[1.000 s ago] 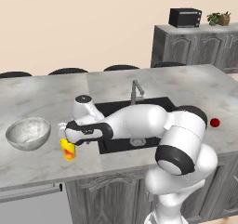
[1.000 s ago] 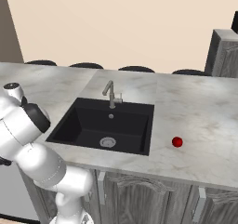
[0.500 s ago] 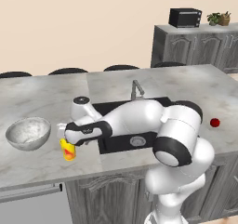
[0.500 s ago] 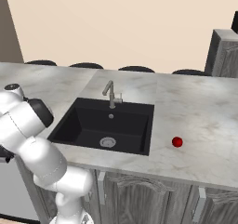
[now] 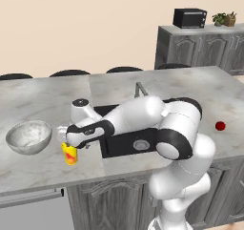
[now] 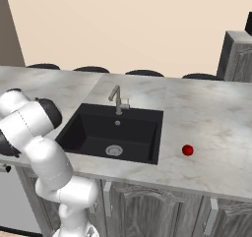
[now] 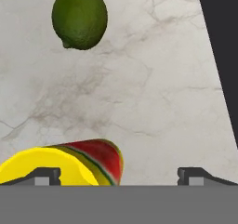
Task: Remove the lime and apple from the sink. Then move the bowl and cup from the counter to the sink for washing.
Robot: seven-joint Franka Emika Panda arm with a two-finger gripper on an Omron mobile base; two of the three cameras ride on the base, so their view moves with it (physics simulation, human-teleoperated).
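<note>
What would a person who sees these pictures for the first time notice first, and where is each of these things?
The white arm stretches low across the counter, its open gripper right over the yellow cup, which stands beside the marbled bowl. The black sink in the middle of the counter holds no fruit. The red apple lies on the marble to its right, and in the hand view the lime lies on the counter beyond the cup.

A grey marbled counter (image 5: 43, 167) runs across the kitchen, with grey panelled cabinet doors (image 6: 147, 216) under its front edge. Along its far edge show the tops of four dark stools (image 5: 69, 73). Behind, at the right, a second grey cabinet (image 5: 200, 47) stands against the beige wall (image 5: 86, 24), bearing a black microwave (image 5: 189, 17) and, near its right end, a small potted plant (image 5: 225, 19).
</note>
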